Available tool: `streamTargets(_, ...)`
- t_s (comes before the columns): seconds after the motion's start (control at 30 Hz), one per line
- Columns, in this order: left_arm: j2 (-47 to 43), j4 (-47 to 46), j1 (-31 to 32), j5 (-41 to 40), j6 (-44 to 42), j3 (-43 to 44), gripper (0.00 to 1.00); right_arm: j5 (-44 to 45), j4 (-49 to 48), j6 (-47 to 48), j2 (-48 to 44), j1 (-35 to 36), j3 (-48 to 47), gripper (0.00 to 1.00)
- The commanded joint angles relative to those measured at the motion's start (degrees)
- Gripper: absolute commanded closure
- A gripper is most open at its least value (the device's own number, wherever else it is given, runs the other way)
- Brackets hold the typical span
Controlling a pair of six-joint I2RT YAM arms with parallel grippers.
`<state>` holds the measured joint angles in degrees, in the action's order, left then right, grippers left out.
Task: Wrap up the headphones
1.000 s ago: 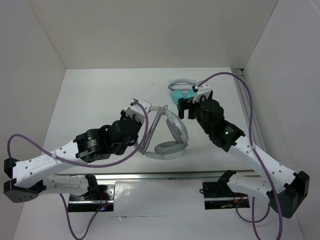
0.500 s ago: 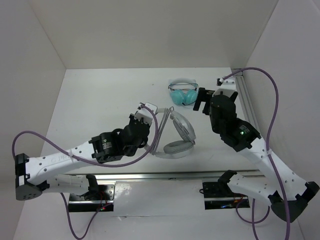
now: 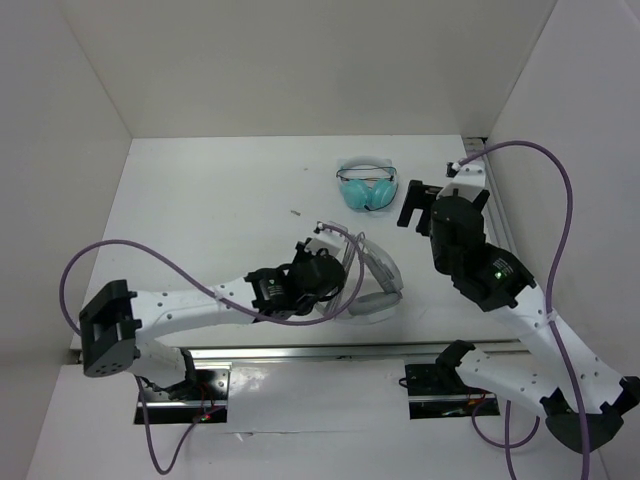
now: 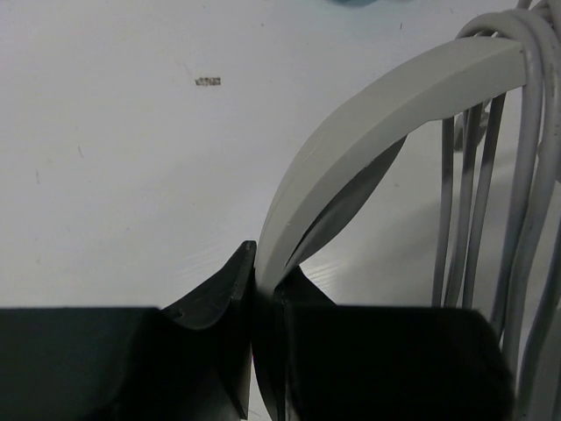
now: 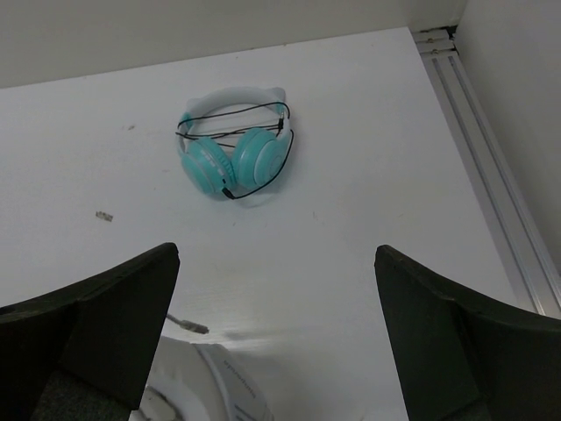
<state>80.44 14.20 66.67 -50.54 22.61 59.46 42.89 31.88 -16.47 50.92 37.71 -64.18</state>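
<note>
The headphones point(image 3: 377, 268) are white-grey and are held above the table's front middle, their pale cable point(image 4: 491, 175) looped in several strands around the headband point(image 4: 386, 105). My left gripper point(image 3: 335, 270) is shut on the middle of that headband point(image 4: 267, 272), its jaws pinching the band. My right gripper point(image 3: 418, 205) hovers to the right, behind the headphones, open and holding nothing point(image 5: 276, 253). In the right wrist view a part of the headphones point(image 5: 223, 386) and the cable's plug point(image 5: 188, 326) show at the bottom left.
Smaller teal headphones point(image 3: 365, 186) with a dark cord lie at the back point(image 5: 235, 151). A metal rail point(image 5: 491, 175) runs along the right wall. White walls close in the left, back and right sides. A small speck point(image 4: 208, 82) lies on the table.
My left arm has slid right with the headphones in its grip. My right gripper has pulled back from the headphones toward the right wall and stayed open.
</note>
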Motion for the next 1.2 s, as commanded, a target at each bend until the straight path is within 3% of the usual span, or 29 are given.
streamTargets(0.0, 3.3, -5.49, 0.03, -1.31, 7.53, 5.92, 1.0, 1.58, 0.81, -0.14, -2.22, -0.54, -0.07, 0.0)
streamTargets(0.43, 18.25, -7.16, -7.08, 10.28, 15.44, 11.91, 1.0, -0.88, 0.73, 1.0, -3.89, -0.54, -0.59, 0.0)
streamTargets(0.87, 37.41, -7.25, -16.31, 22.94, 20.37, 24.38, 1.0, -6.33, -0.33, 1.53, -3.89, -0.54, 0.46, 0.0)
streamTargets(1.03, 41.37, -6.12, -17.54, 26.27, 20.89, 29.21, 0.92, -7.47, -0.33, 1.53, -3.89, -0.54, 0.46, 0.0)
streamTargets(1.13, 43.3, -4.36, -17.54, 27.52, 21.5, 32.11, 0.83, -8.79, 0.2, 1.53, -3.89, -0.54, 0.46, 0.0)
streamTargets(1.17, 43.31, -3.48, -17.54, 27.52, 21.51, 32.12, 0.75, -9.31, 0.2, 1.01, -3.89, -0.54, 0.46, 0.0)
